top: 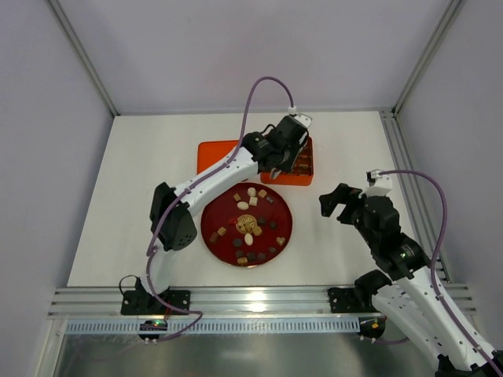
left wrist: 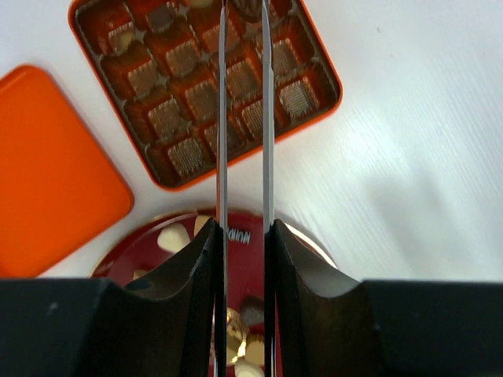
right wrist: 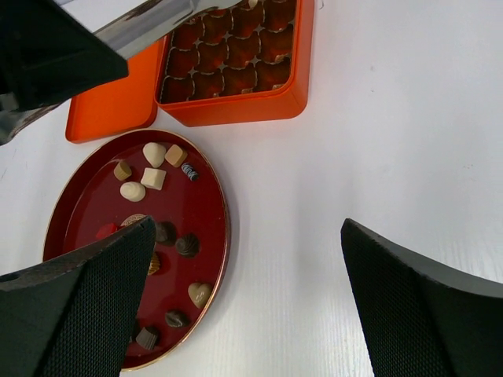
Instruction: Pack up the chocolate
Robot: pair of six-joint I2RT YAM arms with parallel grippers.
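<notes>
1. The left gripper (left wrist: 244,8) hangs over the square orange box (right wrist: 236,111). Its two thin blade-like fingers (left wrist: 222,118) run nearly parallel with a narrow gap between them. Something dark sits at the very tips, cut off by the edge of the left wrist view; whether the blades pinch it cannot be told.
2. Most of the chocolate (right wrist: 153,178) lies scattered on the round dark-red plate (right wrist: 226,228): cream, tan and dark brown pieces, with a heart shape among them.
3. A few pieces already sit in the corner cells of the box's brown grid insert (left wrist: 189,98); most other cells in view hold none.
4. The plate lies just beside the box, on its near side. The flat orange lid (right wrist: 110,110) lies on the white table (right wrist: 377,118) to the box's left.
5. The right gripper (top: 336,206) hovers above the table to the right of the plate, fingers spread wide and holding nothing.
</notes>
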